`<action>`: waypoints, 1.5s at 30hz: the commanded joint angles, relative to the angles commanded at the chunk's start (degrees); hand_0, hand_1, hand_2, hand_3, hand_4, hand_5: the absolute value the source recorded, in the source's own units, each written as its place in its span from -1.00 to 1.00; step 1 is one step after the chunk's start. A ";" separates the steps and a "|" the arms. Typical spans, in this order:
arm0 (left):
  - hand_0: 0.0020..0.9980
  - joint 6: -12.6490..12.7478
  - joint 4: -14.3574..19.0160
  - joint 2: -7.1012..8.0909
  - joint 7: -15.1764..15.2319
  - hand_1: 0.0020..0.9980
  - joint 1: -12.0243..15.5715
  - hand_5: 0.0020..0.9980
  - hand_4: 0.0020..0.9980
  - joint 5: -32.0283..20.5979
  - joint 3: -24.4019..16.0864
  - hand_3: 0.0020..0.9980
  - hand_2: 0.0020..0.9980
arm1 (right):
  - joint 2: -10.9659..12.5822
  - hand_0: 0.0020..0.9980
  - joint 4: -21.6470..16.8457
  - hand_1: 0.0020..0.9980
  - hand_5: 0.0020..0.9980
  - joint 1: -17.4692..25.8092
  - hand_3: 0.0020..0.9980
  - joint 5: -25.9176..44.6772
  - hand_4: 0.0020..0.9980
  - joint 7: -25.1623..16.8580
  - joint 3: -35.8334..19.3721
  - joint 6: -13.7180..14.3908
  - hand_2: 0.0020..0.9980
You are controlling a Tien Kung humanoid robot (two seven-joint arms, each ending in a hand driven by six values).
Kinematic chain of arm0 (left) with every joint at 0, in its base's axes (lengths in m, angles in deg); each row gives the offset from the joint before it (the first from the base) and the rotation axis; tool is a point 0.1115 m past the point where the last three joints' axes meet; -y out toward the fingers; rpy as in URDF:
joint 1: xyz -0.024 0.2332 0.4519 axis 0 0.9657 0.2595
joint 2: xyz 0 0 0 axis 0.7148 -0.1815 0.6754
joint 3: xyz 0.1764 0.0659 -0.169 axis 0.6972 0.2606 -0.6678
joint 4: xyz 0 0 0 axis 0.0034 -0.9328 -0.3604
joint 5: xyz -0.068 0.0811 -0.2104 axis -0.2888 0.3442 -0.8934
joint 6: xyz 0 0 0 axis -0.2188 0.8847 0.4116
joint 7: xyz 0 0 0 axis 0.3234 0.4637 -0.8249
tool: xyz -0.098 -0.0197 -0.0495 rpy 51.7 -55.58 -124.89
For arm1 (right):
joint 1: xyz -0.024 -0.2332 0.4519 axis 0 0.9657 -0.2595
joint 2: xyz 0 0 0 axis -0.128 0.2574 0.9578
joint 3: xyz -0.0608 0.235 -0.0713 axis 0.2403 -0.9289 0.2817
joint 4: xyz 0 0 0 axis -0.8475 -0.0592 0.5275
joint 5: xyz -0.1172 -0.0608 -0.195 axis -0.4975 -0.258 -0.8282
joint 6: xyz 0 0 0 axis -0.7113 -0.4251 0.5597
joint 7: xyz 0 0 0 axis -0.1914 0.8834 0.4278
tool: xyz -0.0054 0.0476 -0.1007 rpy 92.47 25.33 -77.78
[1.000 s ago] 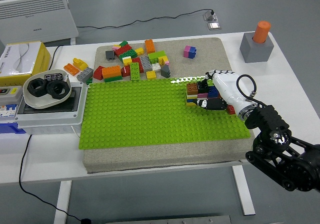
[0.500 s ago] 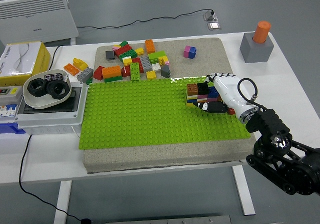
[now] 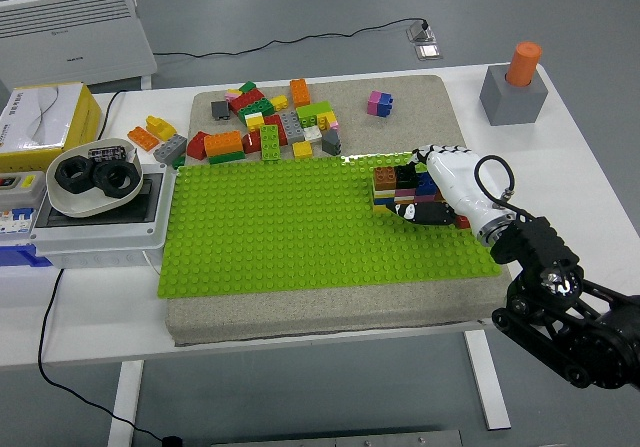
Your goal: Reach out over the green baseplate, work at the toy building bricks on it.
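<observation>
The green baseplate [image 3: 280,227] lies on a beige mat in the middle of the table. At its right far corner stands a small stack of bricks [image 3: 390,181] in brown, black, yellow, pink and blue. My right hand [image 3: 410,183], white with black-tipped fingers, reaches in from the lower right and wraps this stack. Its fingers [image 3: 432,152] curl over the far side and the thumb [image 3: 412,210] presses on the near side. A red brick peeks out under the wrist. The left arm is out of view.
Several loose bricks [image 3: 265,127] lie heaped on the mat behind the baseplate, with a pink-and-blue brick [image 3: 379,102] apart to the right. A grey block with an orange cylinder [image 3: 513,92] stands far right. A white box carrying a bowl of black nuts [image 3: 95,172] sits left.
My right hand and forearm have shifted slightly right and toward me while staying on the brick stack. In the last half second almost nothing moved.
</observation>
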 joint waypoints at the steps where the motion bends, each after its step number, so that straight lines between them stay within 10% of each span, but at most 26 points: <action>1: 0.38 0.00 0.00 0.00 -0.01 -0.23 0.00 -1.00 -0.79 -0.01 0.00 -0.09 -0.23 | 0.01 0.56 -0.14 0.60 0.14 -0.07 0.20 0.12 0.78 -0.14 -0.11 0.06 0.67; 16: 0.38 0.00 0.00 -0.11 -0.23 -0.23 0.08 -1.00 -0.78 0.18 -0.11 -0.09 -0.23 | 0.52 0.56 -2.15 0.59 0.15 0.08 0.19 1.70 0.78 -1.63 -2.62 0.78 0.66; 27: 0.38 0.13 0.00 -0.64 -0.30 -0.23 0.30 -1.00 -0.78 0.05 0.15 -0.09 -0.22 | 1.58 0.54 -11.23 0.57 0.13 12.15 0.22 13.45 0.78 -7.49 -13.76 6.64 0.64; 28: 0.39 0.12 0.00 -0.65 -0.30 -0.22 0.33 -1.00 -0.74 0.08 0.15 -0.07 -0.20 | 1.75 0.40 -11.59 0.43 -0.16 13.06 0.29 14.30 0.72 -8.03 -14.40 6.97 0.54; 45: 0.41 -0.66 0.00 -1.12 0.22 -0.18 0.33 -1.00 -0.42 -1.17 1.97 -0.05 -0.15 | 0.39 0.14 -11.40 -0.01 -0.25 17.99 0.28 30.02 0.61 -17.59 -18.35 10.07 0.31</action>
